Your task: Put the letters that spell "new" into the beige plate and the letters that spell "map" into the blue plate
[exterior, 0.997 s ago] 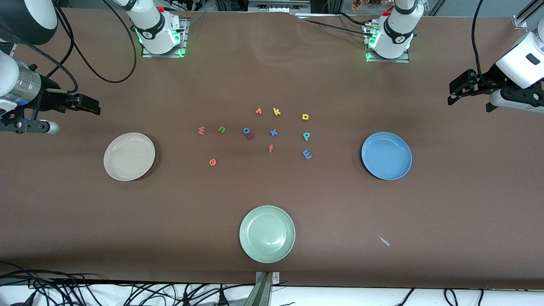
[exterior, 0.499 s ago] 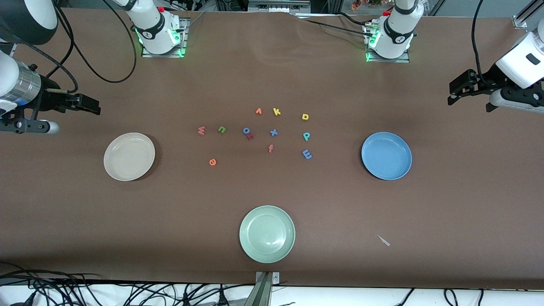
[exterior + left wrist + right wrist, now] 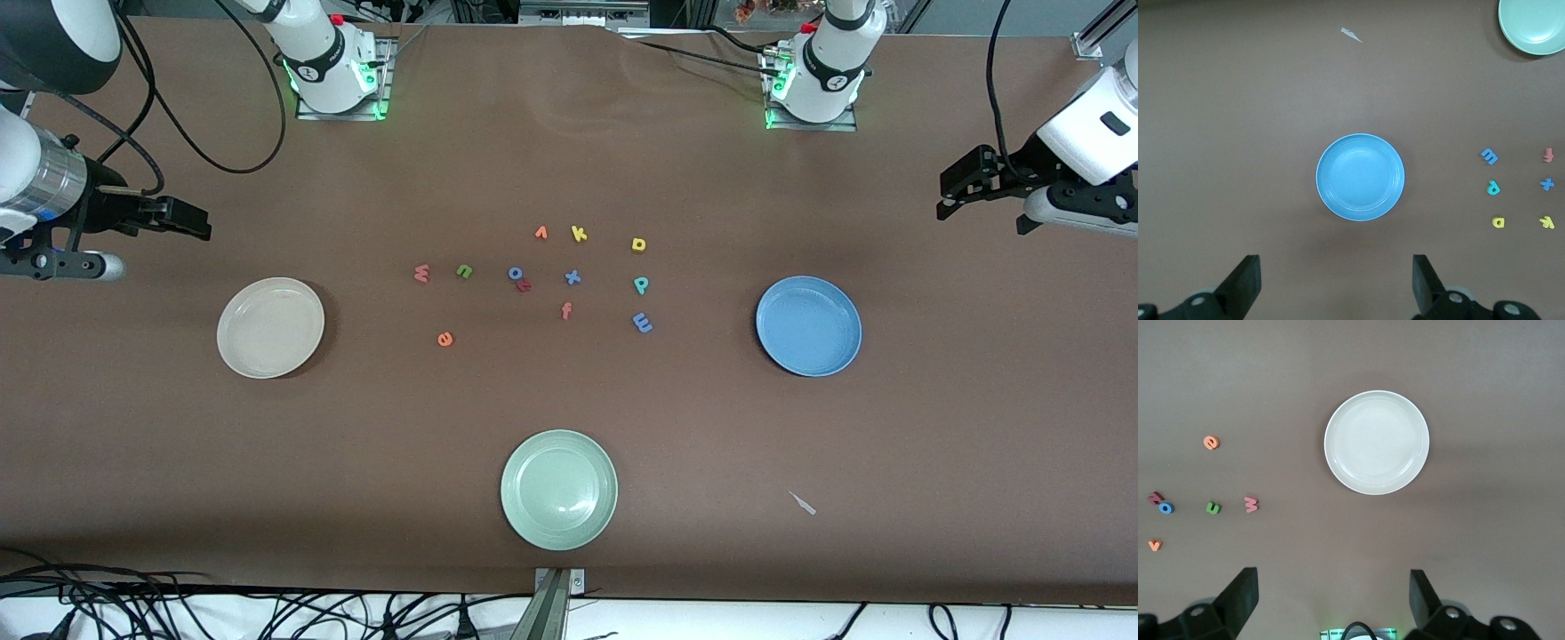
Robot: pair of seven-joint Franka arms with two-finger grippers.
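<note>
brown table (image 3: 569,160) carries everything. three round plates, same size: beige plate (image 3: 270,327) toward the right arm's end, blue plate (image 3: 808,325) toward the left arm's end, pale green plate (image 3: 558,489) nearest the front camera, between the two. all three plates hold nothing.

landmark = blue x (image 3: 573,277), mid-cluster of the foam letters, all flat on the table between the beige and blue plates.
- pinkish-red w (image 3: 421,273), green n (image 3: 464,270): beside the x, toward the beige plate, w closest to that plate.
- orange e (image 3: 444,339): nearer the camera than the x, toward the beige plate.
- teal p (image 3: 641,284), blue m (image 3: 642,323), yellow a (image 3: 638,244): toward the blue plate from the x; a farthest from the camera, m nearest.
- blue o (image 3: 516,273) touching a dark red letter (image 3: 524,285), just beside the x.
- orange v (image 3: 540,233), yellow k (image 3: 579,234): farther from the camera than the x.
- orange-red f (image 3: 566,310): nearer the camera than the x.

right gripper (image 3: 1331,597) up over bare table near the beige plate, fingers spread, empty, waiting. left gripper (image 3: 1337,280) up over bare table near the blue plate, fingers spread, empty, waiting.

small white scrap (image 3: 803,503) near the green plate, toward the left arm's end.
</note>
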